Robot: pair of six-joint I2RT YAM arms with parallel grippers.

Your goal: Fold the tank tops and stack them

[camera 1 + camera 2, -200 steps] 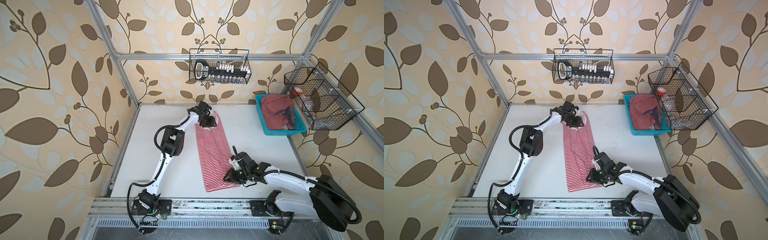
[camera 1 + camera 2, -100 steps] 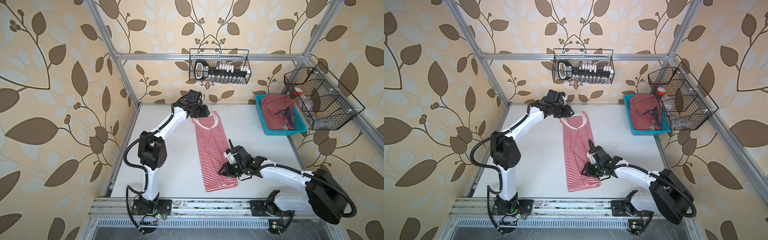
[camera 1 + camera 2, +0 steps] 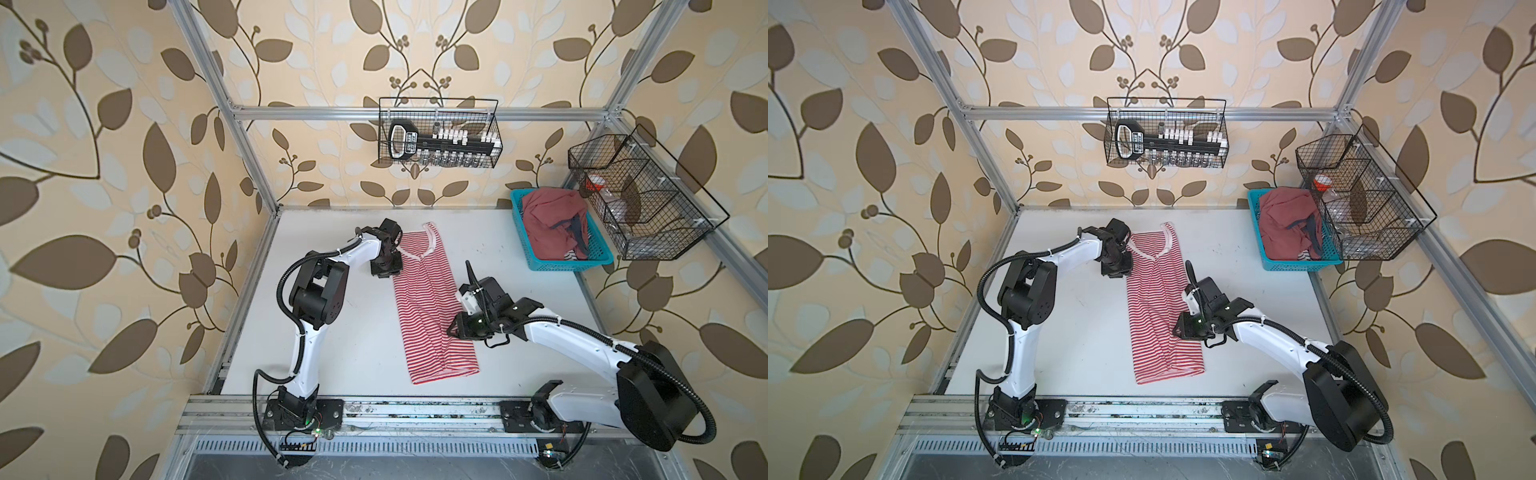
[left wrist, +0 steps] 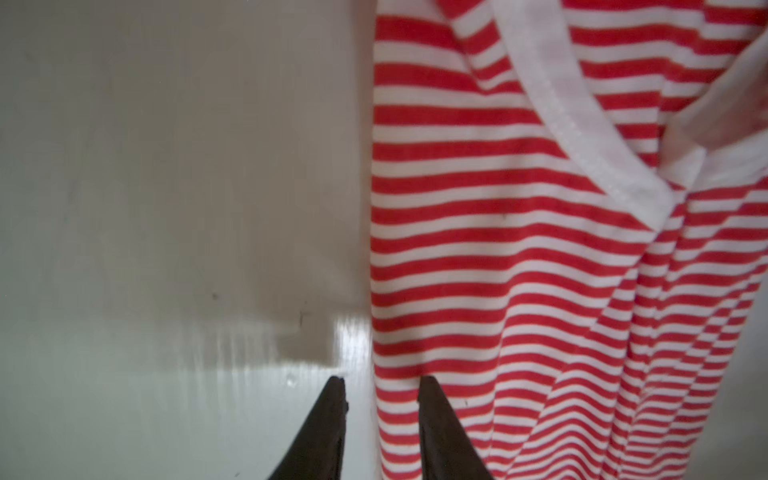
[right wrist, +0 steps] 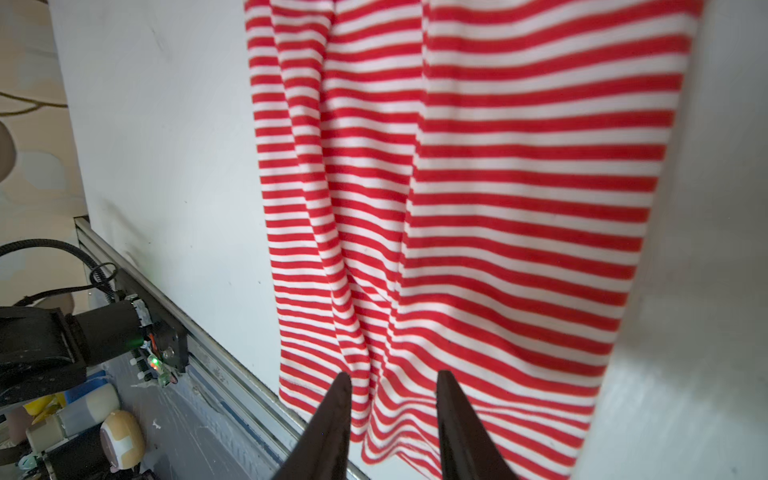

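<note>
Red-and-white stripe knit, thin and soft: the striped tank top [image 3: 432, 316] is lying flat mid-table [image 3: 332, 340] as a long narrow strip. Neck end is pointing away from the front rail [image 3: 395, 409], hem end sitting near it. A lengthwise ridge [image 5: 365, 316] is running down to the hem.

L gripper [image 4: 380, 390] is sitting at the strip's L edge, just hem-side of the white neck trim [image 4: 582, 137]. Jaws are parted a little, one tip over bare table, the other over stripes, cloth edge lying btwn them. We're not seeing any cloth nipped.

R gripper [image 5: 392, 382] is hanging over the strip's R side, nearer the hem. Jaws are parted abt the same, stripes showing btwn the tips, no pinch visible.

Dusty red top [image 3: 548, 224] is lying bunched in the teal basket [image 3: 517, 220] at the far R corner, well apart from both arms.

We're reading this as taking hold for the crosswise fold. To do it well, by our judgement:
- L tip on the table side should be sliding under all layers at the edge, not only the top one, else the strip opens on lifting.
- R should be catching the edge proper, not the ridge, or the wrinkle gets folded in.
- Both arms lifting low and travelling together, so the strip isn't skewing.
- Edges landing flush, w/ room left for stacking the 2nd top.
</note>
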